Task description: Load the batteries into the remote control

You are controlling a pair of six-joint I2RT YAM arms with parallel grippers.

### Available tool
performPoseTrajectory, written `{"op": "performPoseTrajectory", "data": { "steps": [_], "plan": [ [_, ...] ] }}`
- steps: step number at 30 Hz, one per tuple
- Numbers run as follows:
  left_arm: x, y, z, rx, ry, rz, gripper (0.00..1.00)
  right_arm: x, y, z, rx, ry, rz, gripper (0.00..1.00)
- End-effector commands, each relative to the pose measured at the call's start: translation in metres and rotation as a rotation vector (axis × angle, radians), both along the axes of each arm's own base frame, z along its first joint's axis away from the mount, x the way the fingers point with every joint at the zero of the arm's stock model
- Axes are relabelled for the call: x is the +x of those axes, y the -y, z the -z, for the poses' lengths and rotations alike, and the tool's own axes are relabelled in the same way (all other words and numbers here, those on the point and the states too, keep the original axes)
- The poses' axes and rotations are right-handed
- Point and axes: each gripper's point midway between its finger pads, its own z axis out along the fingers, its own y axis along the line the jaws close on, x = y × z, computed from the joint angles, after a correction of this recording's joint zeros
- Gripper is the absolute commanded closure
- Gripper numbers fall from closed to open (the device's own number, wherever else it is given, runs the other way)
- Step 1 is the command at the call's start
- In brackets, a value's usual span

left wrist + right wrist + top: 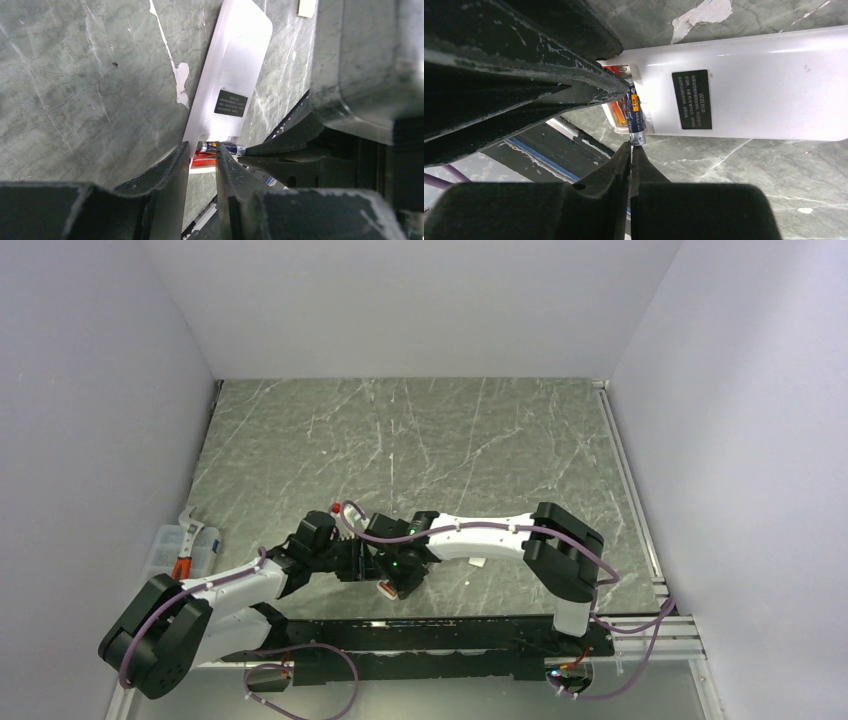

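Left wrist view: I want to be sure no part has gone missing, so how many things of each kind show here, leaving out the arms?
remote control: 1
battery: 1
small pale flat piece: 1
Total: 3
A second battery is not in sight in this view.

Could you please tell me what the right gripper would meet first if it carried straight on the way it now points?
Most likely the battery: the shut tips of the right gripper aim at its near end, where it lies across the end of the remote control. Depth is unclear.
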Motion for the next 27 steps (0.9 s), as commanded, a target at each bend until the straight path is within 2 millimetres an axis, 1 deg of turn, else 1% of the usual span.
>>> {"op": "performPoseTrajectory", "data": {
  "steps": [1,8,21,24,27],
  "plan": [
    [-0.007,0.007,-0.004,-0.042,-0.009,0.034,0.70,0.013,-0.028,-0.012,0.090,0.042,0.002,0.94],
    [-0.011,0.005,-0.002,-0.042,-0.019,0.031,0.70,0.011,-0.030,-0.008,0.097,0.028,0.003,0.95],
    [-0.011,0.006,-0.002,-0.041,-0.020,0.032,0.71,0.011,-0.030,-0.005,0.097,0.028,0.001,0.95],
    [-0.010,0.006,-0.002,-0.038,-0.018,0.031,0.70,0.011,-0.031,-0.008,0.109,0.030,0.004,0.95],
    [-0.010,0.005,-0.002,-0.032,-0.016,0.029,0.70,0.012,-0.033,-0.016,0.128,0.038,0.007,0.95]
  ]
}}
